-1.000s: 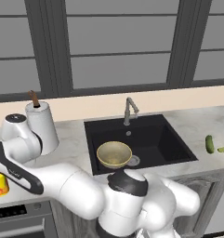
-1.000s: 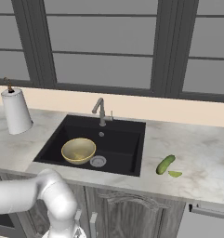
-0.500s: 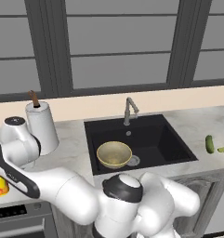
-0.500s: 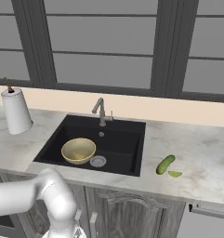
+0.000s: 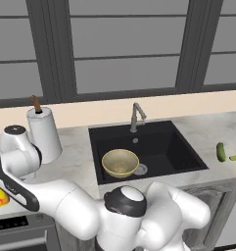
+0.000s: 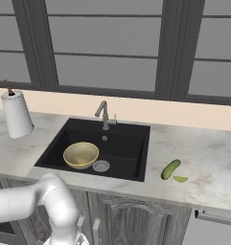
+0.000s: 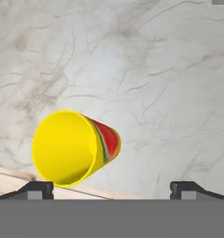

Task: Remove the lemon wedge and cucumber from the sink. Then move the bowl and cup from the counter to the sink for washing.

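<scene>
Sink (image 6: 136, 158): the black basin sits at the centre of both base views, and the bowl (image 6: 81, 154) already lies inside it, left of the round drain.
Cucumber (image 6: 170, 169): out on the counter (image 6: 208, 167), right of the basin in the right base view, with the lemon wedge (image 6: 180, 179) just beside its lower end (so the clearing-out half of the job looks finished).
Cup (image 7: 74, 147): the one thing left to move; in the hand view it fills the lower left, standing on the marbled worktop with its yellow mouth towards the camera and the red marking on its side. In the left base view a scrap of its yellow and red peeks out at the far left edge, low in the frame.
Gripper (image 7: 111, 189): jaws spread wide with nothing between them; the two dark tips (image 7: 36, 189) show at the bottom left and bottom right of the hand view, and the cup sits above the left one, not between them.
Step in hand: lining up on the cup, by my reading, before any grasp.
Next move: centre the cup between the tips, come down around its wall, press shut, then carry it to the basin and set it clear of the bowl.
</scene>
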{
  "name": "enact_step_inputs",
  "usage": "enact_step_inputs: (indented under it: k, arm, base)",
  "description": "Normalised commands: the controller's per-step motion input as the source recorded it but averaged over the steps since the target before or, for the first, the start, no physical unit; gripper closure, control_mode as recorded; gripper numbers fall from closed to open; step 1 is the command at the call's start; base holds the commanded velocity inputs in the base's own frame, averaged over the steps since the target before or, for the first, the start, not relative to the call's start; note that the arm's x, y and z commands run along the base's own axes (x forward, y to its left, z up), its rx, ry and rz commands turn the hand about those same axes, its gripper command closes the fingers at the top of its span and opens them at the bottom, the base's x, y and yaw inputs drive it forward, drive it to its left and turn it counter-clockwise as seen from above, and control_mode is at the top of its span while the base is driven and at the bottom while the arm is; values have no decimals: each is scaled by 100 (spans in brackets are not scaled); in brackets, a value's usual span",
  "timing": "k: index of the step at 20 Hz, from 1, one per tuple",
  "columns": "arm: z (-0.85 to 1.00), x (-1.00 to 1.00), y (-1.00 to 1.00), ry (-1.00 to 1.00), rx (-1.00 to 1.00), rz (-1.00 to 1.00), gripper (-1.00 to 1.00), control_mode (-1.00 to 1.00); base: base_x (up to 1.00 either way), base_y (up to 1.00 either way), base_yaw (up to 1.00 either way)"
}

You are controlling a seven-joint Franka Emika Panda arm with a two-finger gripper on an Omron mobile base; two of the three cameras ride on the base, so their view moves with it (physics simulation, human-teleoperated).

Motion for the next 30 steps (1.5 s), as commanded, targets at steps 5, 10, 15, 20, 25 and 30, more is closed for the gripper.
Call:
enact_step_inputs:
  k: [5,10,15,20,25,30]
  arm:
    - [-6,8,8,0,0,-1,-100,-100]
    - [-6,9,11,1,0,-2,-100,-100]
    - [-8,6,11,3,0,-1,-100,-100]
    - [-8,8,10,4,0,-2,-100,-100]
    - [-8,7,8,5,-1,-1,-100,-100]
    - [-8,3,8,5,-1,-1,-100,-100]
  base:
    - [0,0,0]
    - [0,0,0]
    - [0,0,0]
    - [0,0,0]
    - [0,0,0]
    - [0,0,0]
